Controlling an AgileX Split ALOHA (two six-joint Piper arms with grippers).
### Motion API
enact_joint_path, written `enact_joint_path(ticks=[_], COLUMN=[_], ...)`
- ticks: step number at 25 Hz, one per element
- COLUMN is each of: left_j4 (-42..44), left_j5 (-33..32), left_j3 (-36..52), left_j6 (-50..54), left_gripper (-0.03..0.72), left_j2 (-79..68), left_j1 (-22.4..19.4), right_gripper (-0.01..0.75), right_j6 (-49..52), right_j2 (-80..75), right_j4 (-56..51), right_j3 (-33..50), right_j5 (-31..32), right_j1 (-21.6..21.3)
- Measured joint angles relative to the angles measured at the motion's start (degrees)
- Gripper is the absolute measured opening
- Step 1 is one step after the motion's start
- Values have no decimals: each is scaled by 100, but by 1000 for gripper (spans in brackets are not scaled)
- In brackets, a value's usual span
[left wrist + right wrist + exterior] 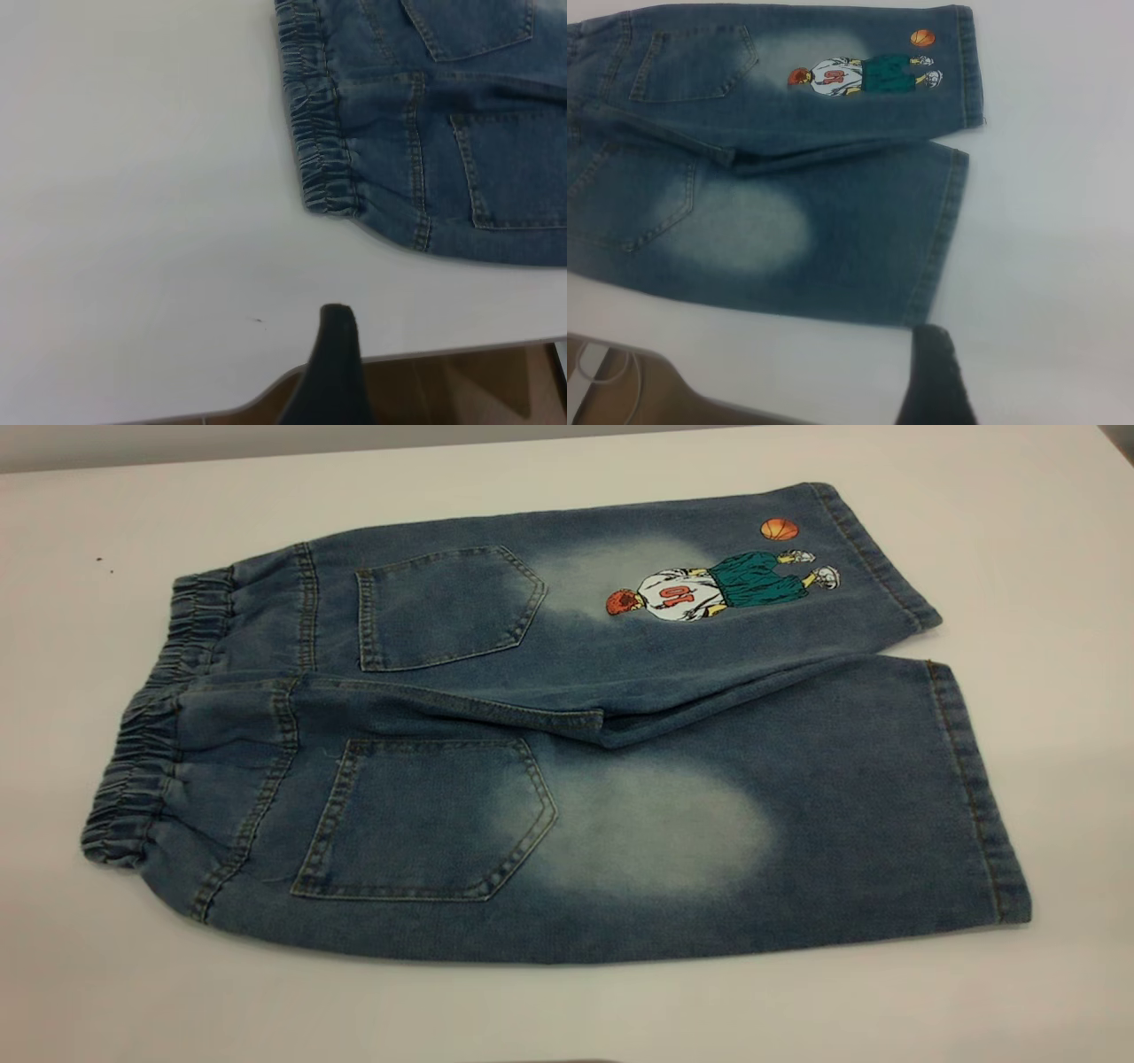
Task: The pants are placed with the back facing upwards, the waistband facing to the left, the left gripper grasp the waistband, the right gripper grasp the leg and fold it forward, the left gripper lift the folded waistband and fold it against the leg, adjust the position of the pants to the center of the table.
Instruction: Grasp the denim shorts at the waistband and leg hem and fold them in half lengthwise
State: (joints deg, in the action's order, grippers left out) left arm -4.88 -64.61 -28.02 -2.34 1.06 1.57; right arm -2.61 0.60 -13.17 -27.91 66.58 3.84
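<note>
While the white surface (1019, 531) fills nearly all you see, the pants (567, 726) lie flat on it, back up, waistband (151, 753) to the left, the plain leg (797, 824) nearest the camera. Bare white runs all round them. Only the wrist views show brown floor beyond the surface's edge. One finger of the left hand (332, 367) and of the right hand (937, 376) shows; you cannot tell either's opening.
</note>
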Motion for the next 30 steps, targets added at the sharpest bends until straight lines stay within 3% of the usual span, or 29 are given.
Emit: enact_joint_path(ticks=[6,12,19,24,30], left_j4=[0,263,622,886,1111], left_j5=[12,541,1393,1860,2876], left_j3=[-12,-367,-719,-757,-796], left_j6=[51,704,1196,1726,2288], left_gripper=[590,590,589,587,587], left_j2=[0,-777,-3168,-5028,-7083], left_j1=[0,0,0,0,0], right_gripper=[423,425,486,497,497], right_j6=[203,215,-605,-1212,-2136], right_j2=[-119,-1347,-3493,-4963,-6336], right_j4=[0,0,-571,-1650,-2868], right_j3=[0,-170,-350,-356,-356], right_j5=[-471,-776,-1583,-2184,-2734], right_j1=[0,0,0,0,0])
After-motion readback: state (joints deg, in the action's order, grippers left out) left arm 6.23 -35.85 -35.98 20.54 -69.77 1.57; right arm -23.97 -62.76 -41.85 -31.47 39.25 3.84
